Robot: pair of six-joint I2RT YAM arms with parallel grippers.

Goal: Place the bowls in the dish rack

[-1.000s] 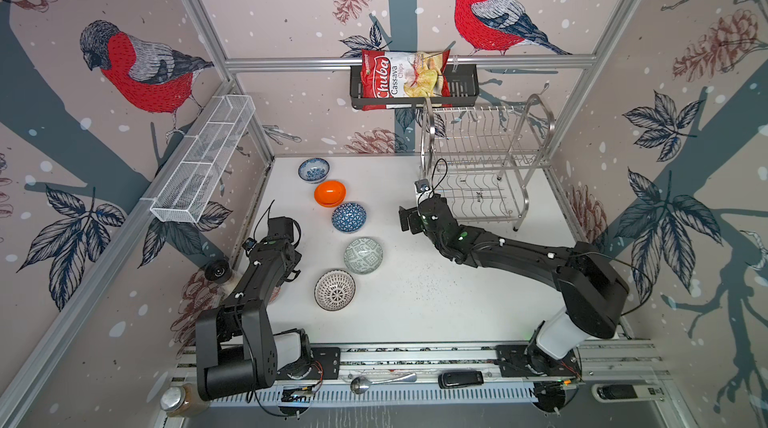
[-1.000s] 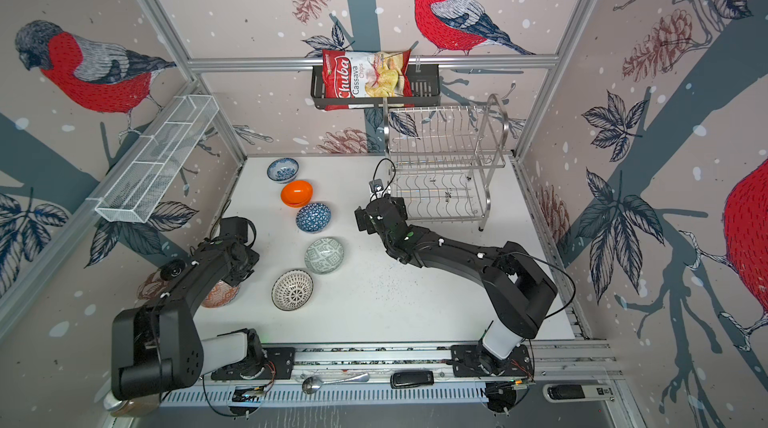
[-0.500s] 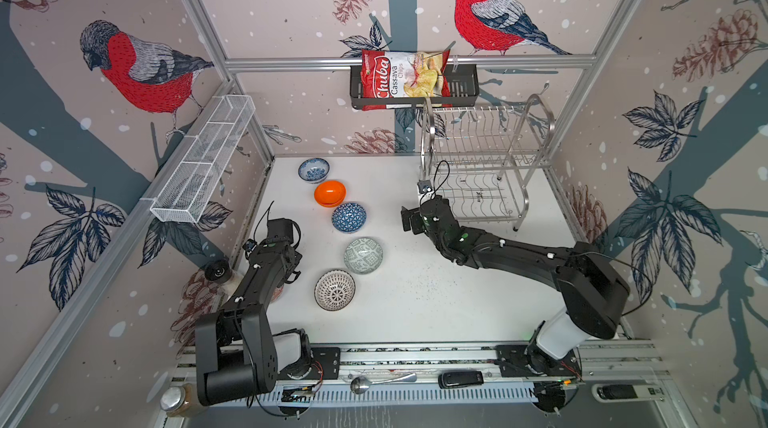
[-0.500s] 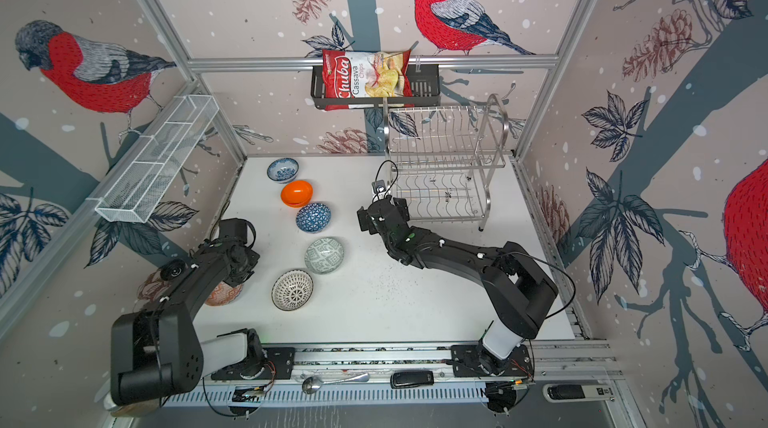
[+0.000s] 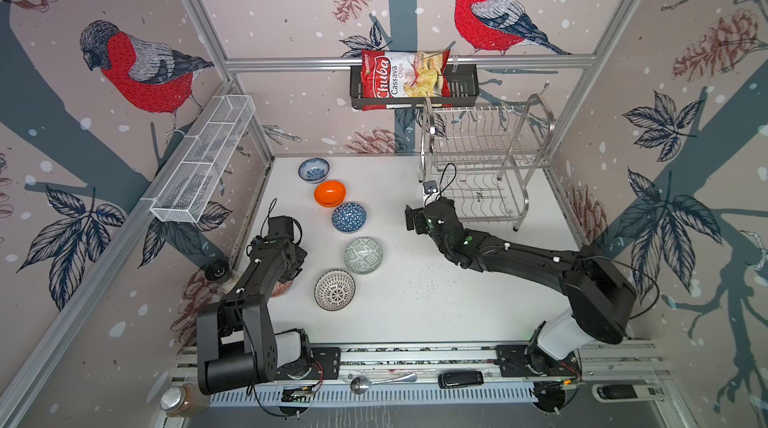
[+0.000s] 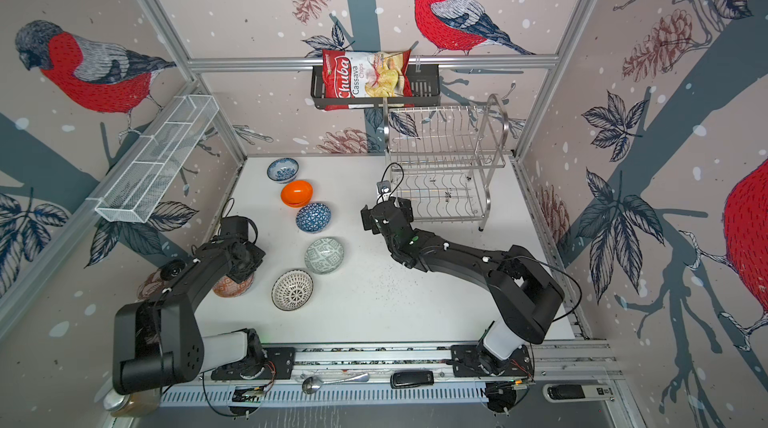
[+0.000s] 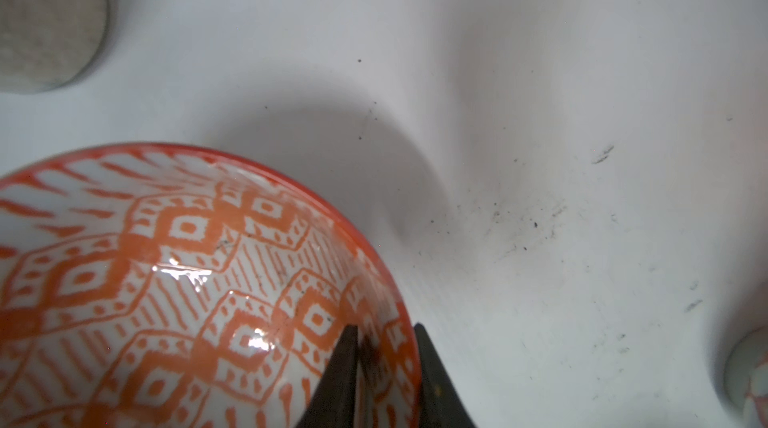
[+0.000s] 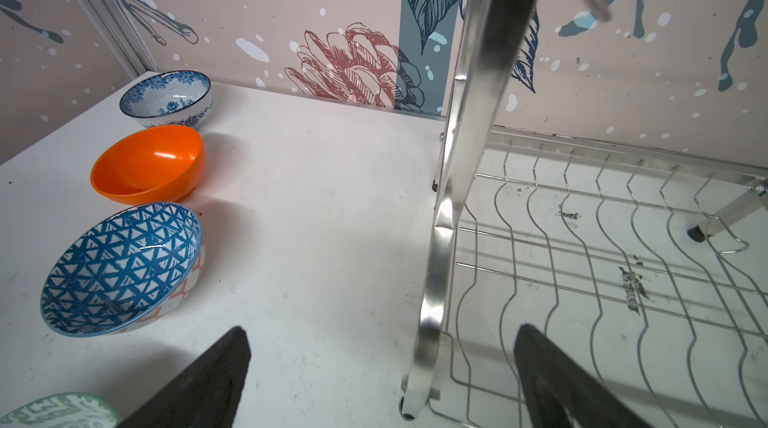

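Note:
Five bowls stand in a line on the white table: blue-floral (image 5: 313, 169), plain orange (image 5: 329, 193), blue triangle (image 5: 349, 217), grey-green (image 5: 363, 255) and black-dotted (image 5: 334, 290). A further bowl, orange-patterned (image 6: 232, 285), sits at the near left. My left gripper (image 7: 384, 328) is shut on its rim, one finger inside and one outside. My right gripper (image 8: 383, 327) is open and holds nothing. It hangs well above the table by the front left leg of the steel dish rack (image 5: 486, 156). The rack's tube frame (image 8: 440, 239) stands between its fingers without touching them.
A white mesh basket (image 5: 203, 164) hangs on the left wall. A black basket (image 5: 461, 87) with a chips bag (image 5: 399, 79) hangs above the rack. On the front rail lie a spoon (image 5: 374, 382), a jar (image 5: 178, 401) and a black device (image 5: 459, 378).
My left gripper's jaws have closed in on the orange-patterned bowl's rim. The right arm has barely moved and its jaws stay wide.

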